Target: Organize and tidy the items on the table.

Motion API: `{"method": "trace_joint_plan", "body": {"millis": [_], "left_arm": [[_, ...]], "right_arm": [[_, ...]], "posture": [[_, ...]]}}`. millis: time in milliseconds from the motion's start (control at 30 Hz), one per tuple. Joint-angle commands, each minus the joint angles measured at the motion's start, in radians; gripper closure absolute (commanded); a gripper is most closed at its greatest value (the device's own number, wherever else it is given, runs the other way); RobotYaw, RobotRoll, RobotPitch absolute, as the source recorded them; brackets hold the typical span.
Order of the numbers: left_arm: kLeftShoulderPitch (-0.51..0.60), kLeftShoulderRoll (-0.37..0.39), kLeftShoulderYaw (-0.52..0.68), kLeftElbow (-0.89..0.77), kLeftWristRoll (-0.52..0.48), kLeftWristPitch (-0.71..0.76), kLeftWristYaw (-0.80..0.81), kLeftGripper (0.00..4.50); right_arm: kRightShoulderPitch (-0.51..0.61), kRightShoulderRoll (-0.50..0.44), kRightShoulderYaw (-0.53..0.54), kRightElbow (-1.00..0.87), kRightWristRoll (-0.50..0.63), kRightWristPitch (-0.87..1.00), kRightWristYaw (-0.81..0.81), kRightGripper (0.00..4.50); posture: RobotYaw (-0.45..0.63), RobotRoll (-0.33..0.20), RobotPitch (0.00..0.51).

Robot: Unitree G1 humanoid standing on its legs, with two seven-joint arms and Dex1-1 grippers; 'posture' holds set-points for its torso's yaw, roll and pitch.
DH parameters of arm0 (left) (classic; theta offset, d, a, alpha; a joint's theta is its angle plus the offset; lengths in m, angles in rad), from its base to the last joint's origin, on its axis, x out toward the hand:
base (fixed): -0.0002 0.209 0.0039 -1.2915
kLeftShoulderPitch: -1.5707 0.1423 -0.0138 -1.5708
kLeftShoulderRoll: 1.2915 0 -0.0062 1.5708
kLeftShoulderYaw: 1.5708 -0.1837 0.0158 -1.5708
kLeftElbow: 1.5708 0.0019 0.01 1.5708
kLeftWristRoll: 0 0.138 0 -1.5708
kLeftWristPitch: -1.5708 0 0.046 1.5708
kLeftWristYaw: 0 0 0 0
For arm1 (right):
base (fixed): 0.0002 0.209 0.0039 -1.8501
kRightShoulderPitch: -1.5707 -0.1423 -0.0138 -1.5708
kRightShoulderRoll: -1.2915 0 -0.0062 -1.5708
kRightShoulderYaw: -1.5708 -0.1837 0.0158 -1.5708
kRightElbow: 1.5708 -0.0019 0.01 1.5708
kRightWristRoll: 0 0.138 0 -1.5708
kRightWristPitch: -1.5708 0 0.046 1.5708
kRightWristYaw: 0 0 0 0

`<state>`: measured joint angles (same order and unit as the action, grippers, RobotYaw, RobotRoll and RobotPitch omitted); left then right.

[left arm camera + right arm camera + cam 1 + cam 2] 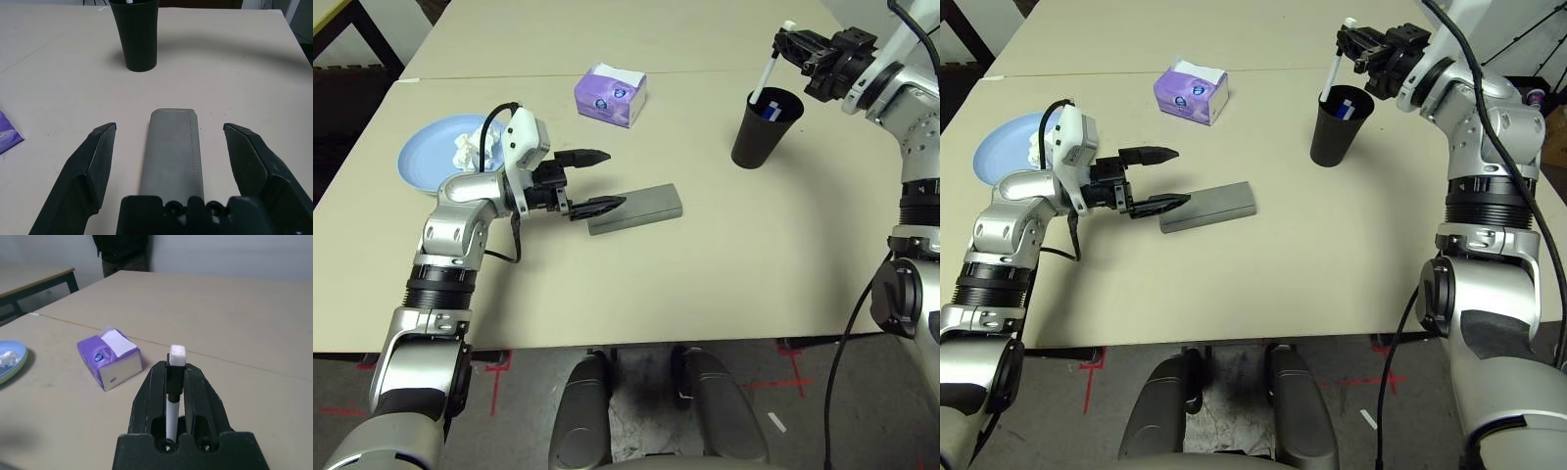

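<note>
Far left on the worktop (724,245), at about nine o'clock, the light blue plate (431,147) is seen lying flat, with the crumpled white tissue (467,151) resting on it toward its right side. Just right of the plate, the left tool (597,181) is held low over the worktop, pointing toward three o'clock, its two black fingers (93,166) spread wide with nothing gripped. The grey glasses case (641,208) is found lying flat directly ahead of that tool, its near end lying lower than the spread fingers, with clear gaps to either finger in the left wrist view; contact cannot be judged from the head views. At twelve o'clock from the case, well apart, the purple tissue box (610,94) is seen. Further right, at about two o'clock from the case, a black cup (766,127) stands upright, with something white and blue showing at its rim. Above the cup's mouth, the right tool (790,43) is clamped shut on a thin white pen (767,72), which is held tilted, its lower end dipped into the cup and its cap end poking out beyond the fingertips.
</note>
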<state>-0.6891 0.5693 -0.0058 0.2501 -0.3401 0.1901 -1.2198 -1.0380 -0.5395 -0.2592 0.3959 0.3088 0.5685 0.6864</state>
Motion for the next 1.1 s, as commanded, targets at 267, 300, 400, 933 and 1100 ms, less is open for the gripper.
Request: {"method": "trace_joint_plan", "body": {"millis": [267, 300, 400, 933, 1100], "left_arm": [[0.023, 0.012, 0.007, -0.028, -0.01, 0.012, 0.002, 0.0], [0.024, 0.012, 0.008, -0.029, -0.01, 0.012, 0.001, 0.0], [0.025, 0.013, 0.008, -0.03, -0.011, 0.013, 0.001, 0.0], [0.013, 0.011, 0.002, -0.024, -0.017, 0.019, -0.01, 0.0], [0.006, 0.011, 0.0, -0.018, -0.017, 0.017, -0.012, 0.0]], "right_arm": [[0.038, -0.009, 0.032, -0.047, 0.001, -0.03, -0.03, 4.18], [0.039, -0.009, 0.034, -0.048, 0.001, -0.029, -0.03, 4.18], [0.041, -0.011, 0.038, -0.047, 0.002, -0.028, -0.03, 4.18], [0.047, -0.045, 0.06, -0.036, -0.009, -0.018, -0.05, 0.63], [0.046, -0.05, 0.058, -0.04, -0.006, -0.014, -0.054, 0.03]], "posture": [[-0.04, 0.0, 0.181], [-0.04, 0.0, 0.182], [-0.04, 0.0, 0.182], [-0.04, 0.0, 0.184], [-0.05, 0.0, 0.183]]}}
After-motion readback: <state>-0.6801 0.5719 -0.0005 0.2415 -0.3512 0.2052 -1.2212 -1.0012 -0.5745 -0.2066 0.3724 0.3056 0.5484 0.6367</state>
